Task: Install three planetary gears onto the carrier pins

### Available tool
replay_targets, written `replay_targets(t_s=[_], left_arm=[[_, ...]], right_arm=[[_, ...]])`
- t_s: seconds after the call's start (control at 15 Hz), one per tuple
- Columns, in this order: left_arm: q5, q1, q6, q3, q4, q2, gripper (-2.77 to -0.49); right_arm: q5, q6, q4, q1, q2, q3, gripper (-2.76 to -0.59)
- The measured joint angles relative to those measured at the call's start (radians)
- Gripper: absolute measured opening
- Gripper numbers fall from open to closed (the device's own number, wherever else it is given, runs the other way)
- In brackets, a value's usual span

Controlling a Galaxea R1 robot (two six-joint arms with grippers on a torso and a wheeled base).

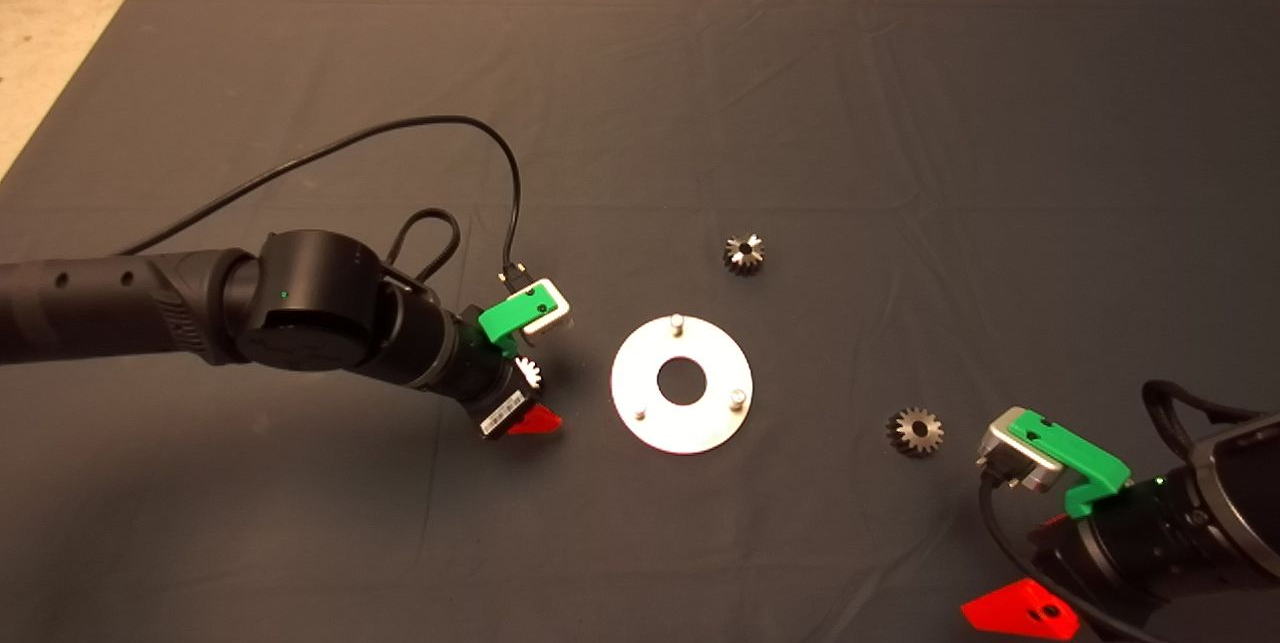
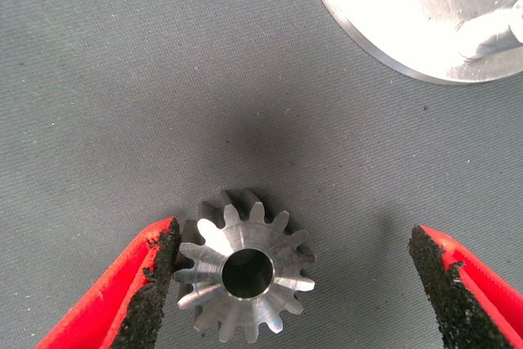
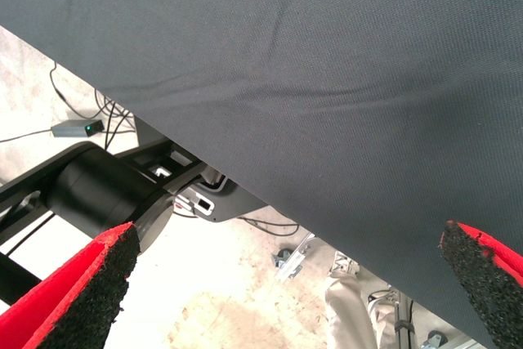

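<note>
A flat silver round plate (image 1: 716, 423) lies mid-mat with three upright carrier pins (image 1: 677, 322) (image 1: 738, 399) (image 1: 640, 413), all bare. One planetary gear (image 2: 245, 274) lies flat on the mat between the fingers of my left gripper (image 2: 294, 279), close to one pad (image 2: 151, 279) and apart from the other. The gripper is open. In the head view this gear (image 1: 528, 372) and the left gripper (image 1: 532, 391) are just left of the plate. A second gear (image 1: 744, 252) lies beyond the plate, and a third (image 1: 914, 430) to its right. My right gripper (image 1: 1035, 568) waits open at the lower right.
The left arm's black cable (image 1: 400, 133) loops over the mat behind the gripper. The plate's edge (image 2: 392, 46) and one pin (image 2: 498, 38) show in the left wrist view. The right wrist view shows the mat's edge (image 3: 204, 161), floor and a black stand (image 3: 106, 190).
</note>
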Motion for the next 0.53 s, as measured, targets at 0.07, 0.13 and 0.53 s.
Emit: replay_targets(t_s=[0.07, 0.13, 0.53], left_arm=[[-0.005, 0.0, 0.0, 0.0, 0.001, -0.002, -1.31], [-0.01, 0.0, 0.0, 0.0, 0.006, -0.002, -1.31], [-0.015, 0.0, 0.022, 0.0, 0.029, -0.002, -1.31]], right_arm=[[0.0, 0.0, 0.0, 0.0, 0.0, 0.0, -0.61], [0.0, 0.0, 0.001, 0.0, 0.0, 0.0, -0.61], [0.0, 0.0, 0.001, 0.0, 0.0, 0.0, -0.6]])
